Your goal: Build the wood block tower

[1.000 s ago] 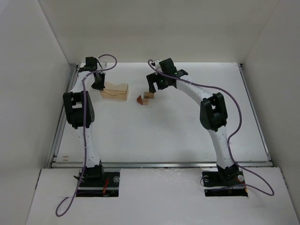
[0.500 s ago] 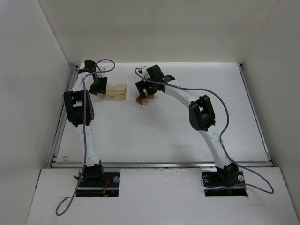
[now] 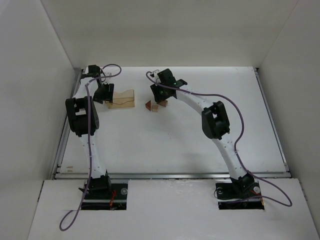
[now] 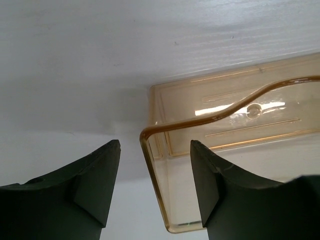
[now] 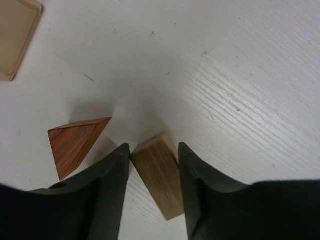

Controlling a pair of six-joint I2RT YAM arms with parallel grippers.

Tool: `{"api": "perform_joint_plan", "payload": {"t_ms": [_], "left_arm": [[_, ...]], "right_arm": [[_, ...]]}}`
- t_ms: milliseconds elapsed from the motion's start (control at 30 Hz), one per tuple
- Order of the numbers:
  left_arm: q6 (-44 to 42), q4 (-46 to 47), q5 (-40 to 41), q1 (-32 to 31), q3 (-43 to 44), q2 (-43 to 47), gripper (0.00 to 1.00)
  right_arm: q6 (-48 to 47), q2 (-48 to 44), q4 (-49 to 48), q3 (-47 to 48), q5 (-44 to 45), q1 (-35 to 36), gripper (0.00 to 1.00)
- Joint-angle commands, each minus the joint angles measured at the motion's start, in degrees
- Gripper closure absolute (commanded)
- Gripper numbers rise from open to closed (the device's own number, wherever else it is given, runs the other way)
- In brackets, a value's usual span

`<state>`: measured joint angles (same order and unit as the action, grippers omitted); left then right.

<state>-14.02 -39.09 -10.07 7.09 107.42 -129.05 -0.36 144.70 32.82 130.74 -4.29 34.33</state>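
Where the tan cuboid [image 5: 157, 175] lies flat on the white table [image 3: 200, 130], it sits directly between the two fingers of the right claw [image 5: 153, 146], turned a little askew to them. One upper corner touches the inner edge of the left-hand finger [image 5: 107, 190], and its long side runs along and partly under the other finger [image 5: 205, 195]. The right claw is still closing on the cuboid, and the block rests on the table, not lifted.

Just beside the cuboid, outside the claw on the left of the wrist view, lies the reddish-brown roof piece [image 5: 75, 142]. It is on its side, apart from the cuboid and not stacked on it. From above, both blocks sit near the middle of the table's far half, with the roof piece [image 3: 149, 106] nearer the left arm.

Farther left stands a clear amber tray [image 4: 159, 190]. The left claw [image 4: 155, 142] is at its corner with the fingers spread. The tray's rounded rim lies in the gap between them, and neither finger touches it.
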Motion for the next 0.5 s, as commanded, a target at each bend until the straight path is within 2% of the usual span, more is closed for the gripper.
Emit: {"api": "perform_joint_plan", "payload": {"t_ms": [0, 33, 67, 100, 267, 467], "left_arm": [[0.49, -1.69, -0.83, 0.03, -1.33, 5.39, 0.45], [0.49, -1.69, -0.83, 0.03, -1.33, 5.39, 0.45], [0.49, -1.69, -0.83, 0.03, -1.33, 5.39, 0.45], [0.49, -1.69, -0.83, 0.03, -2.03, 5.39, 0.45], [0.49, -1.69, -1.36, 0.03, -4.05, 7.06, 0.45], [-0.13, -1.69, -2.42, 0.03, -5.63, 8.73, 0.45]], "right_arm": [[0.01, -1.35, 1.37, -1.96, -2.11, 0.13, 0.56], [0.01, -1.35, 1.37, -2.59, -2.12, 0.13, 0.6], [0.01, -2.05, 2.07, -3.2, -2.12, 0.13, 0.69], [0.01, -2.93, 2.77, -3.73, -2.12, 0.13, 0.72], [0.01, -9.24, 3.3, -11.72, -2.12, 0.13, 0.72], [0.01, -15.59, 3.3, -21.73, -1.59, 0.13, 0.57]]}}
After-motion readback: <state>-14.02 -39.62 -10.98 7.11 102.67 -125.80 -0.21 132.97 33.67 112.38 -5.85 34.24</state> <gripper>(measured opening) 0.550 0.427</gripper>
